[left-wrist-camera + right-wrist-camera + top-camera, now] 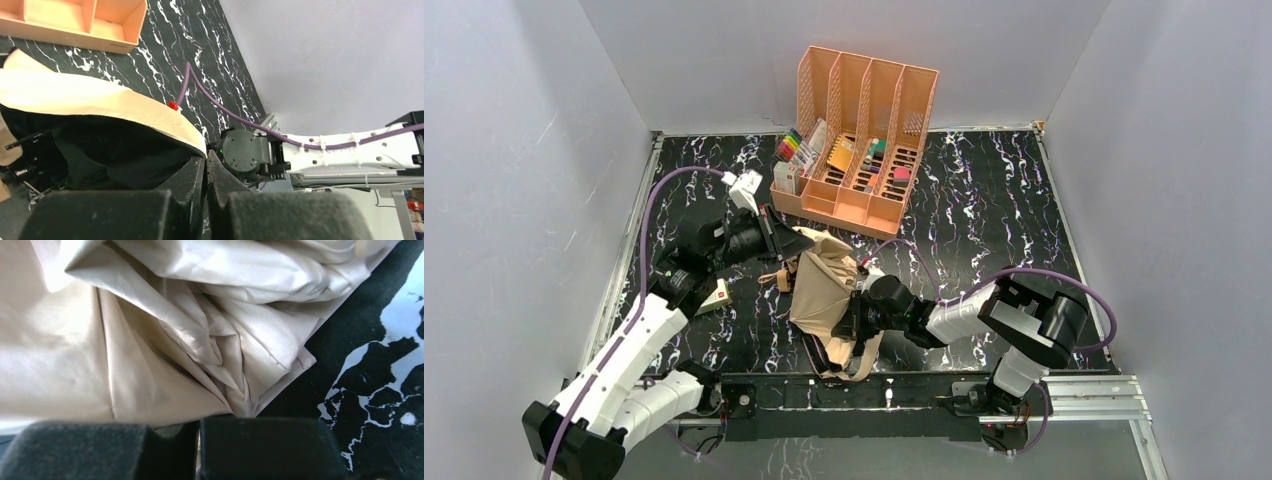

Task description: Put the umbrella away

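Left end effector (206,156) and right end effector (197,423) clamp the umbrella (824,290) — organizer (854,208) holds supplies (876,165).

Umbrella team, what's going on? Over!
Left gripper shut on umbrella edge. Right gripper shut on its fabric. Umbrella crumpled on table. File organizer just beyond.

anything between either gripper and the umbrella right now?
Nothing visible. The left gripper is shut on the canopy edge of the umbrella, and the right gripper is shut on its folded tan fabric.
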`<state>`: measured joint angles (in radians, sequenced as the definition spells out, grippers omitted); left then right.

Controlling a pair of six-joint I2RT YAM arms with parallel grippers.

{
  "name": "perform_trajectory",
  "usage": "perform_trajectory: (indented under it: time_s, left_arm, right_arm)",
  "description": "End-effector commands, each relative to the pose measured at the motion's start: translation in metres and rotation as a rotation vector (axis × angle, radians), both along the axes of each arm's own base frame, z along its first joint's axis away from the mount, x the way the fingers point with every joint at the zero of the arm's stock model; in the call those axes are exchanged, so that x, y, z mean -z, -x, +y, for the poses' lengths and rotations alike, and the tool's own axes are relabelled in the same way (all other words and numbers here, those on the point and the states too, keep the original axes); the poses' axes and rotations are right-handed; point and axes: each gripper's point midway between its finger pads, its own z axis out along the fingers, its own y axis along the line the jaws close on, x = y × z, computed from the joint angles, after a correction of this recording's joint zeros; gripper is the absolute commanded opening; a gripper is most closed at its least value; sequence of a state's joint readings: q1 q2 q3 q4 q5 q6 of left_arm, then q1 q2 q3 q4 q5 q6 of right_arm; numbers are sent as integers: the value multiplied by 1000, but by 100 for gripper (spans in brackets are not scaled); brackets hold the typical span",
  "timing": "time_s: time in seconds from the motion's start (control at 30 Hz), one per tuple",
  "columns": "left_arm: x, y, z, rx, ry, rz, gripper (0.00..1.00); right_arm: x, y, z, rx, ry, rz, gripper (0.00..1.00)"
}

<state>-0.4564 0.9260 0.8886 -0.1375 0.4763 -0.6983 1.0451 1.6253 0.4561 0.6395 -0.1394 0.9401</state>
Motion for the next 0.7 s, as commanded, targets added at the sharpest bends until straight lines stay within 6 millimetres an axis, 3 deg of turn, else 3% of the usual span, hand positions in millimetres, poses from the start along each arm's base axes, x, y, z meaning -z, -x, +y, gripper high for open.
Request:
perform_trajectory:
  time_s: [0.0,0.33,0.53,0.67]
  left_arm:
    - [-24,26,0,40,95,-37,0]
    - [28,71,-5,57,99,65,0]
    - [68,105,-32,114,64,93,0]
    - [92,128,-54,164,16,72,0]
  right_arm:
    - [46,17,-32,-2,181,67,8]
    - [41,14,-27,0,162,63,9]
    - [29,11,-21,2,133,46,12]
    - [10,9,-23,12,114,20,18]
